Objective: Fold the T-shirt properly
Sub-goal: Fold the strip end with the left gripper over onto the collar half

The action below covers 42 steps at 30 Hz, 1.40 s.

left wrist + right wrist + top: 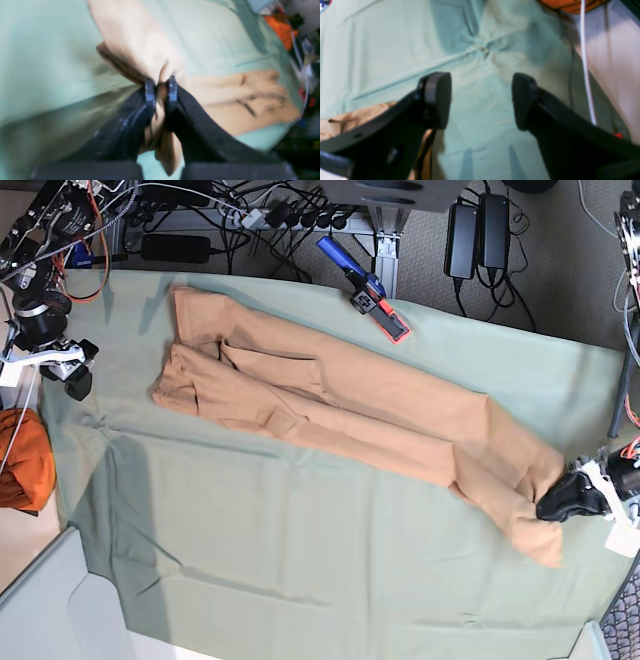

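Jaws nearly closed, the left hand (161, 91) pinches one end of the T-shirt (370, 420), probably to fold it inward, while the rest stretches away toward the wide-open, empty right hand (481, 101), which sits just beyond the far end.

A table under a pale green sheet (300, 550); on it, the tan T-shirt (380, 405), partly folded lengthwise.

Matt, softly wrinkled cloth makes up the tan T-shirt (360, 420) and green sheet (270, 540)
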{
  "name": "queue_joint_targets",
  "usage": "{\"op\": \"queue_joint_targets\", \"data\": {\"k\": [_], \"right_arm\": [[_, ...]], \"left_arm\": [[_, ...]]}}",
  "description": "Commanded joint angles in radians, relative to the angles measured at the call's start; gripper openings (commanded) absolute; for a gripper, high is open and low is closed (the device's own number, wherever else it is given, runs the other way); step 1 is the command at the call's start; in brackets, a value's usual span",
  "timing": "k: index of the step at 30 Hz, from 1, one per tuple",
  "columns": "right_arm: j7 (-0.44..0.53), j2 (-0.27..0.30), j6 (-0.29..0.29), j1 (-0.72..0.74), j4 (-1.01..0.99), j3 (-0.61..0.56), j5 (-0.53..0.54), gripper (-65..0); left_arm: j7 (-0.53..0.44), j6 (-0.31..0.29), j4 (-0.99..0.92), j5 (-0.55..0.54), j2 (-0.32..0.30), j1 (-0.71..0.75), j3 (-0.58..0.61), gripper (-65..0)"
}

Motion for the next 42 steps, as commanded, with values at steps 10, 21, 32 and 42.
{"op": "queue_joint_targets", "data": {"k": [10, 21, 32, 42], "right_arm": [[0.029, 0.020, 0.097, 0.010, 0.014, 0.008, -0.001, -26.8], [0.030, 0.020, 0.097, 0.011, 0.014, 0.008, 0.002, -26.8], [0.027, 0.019, 0.096, 0.010, 0.014, 0.008, 0.005, -26.8], [0.002, 0.020, 0.096, 0.006, 0.014, 0.008, 0.013, -26.8]], "left_arm": [[-0.068, -0.011, 0.289, 0.184, 0.140, 0.076, 0.329, -65.0], [-0.135, -0.011, 0.155, 0.307, 0.301, 0.066, 0.420, -65.0], [-0.154, -0.011, 0.122, 0.291, 0.317, 0.067, 0.420, -26.5], [-0.134, -0.011, 0.122, 0.231, 0.354, 0.067, 0.420, -26.6]]}}
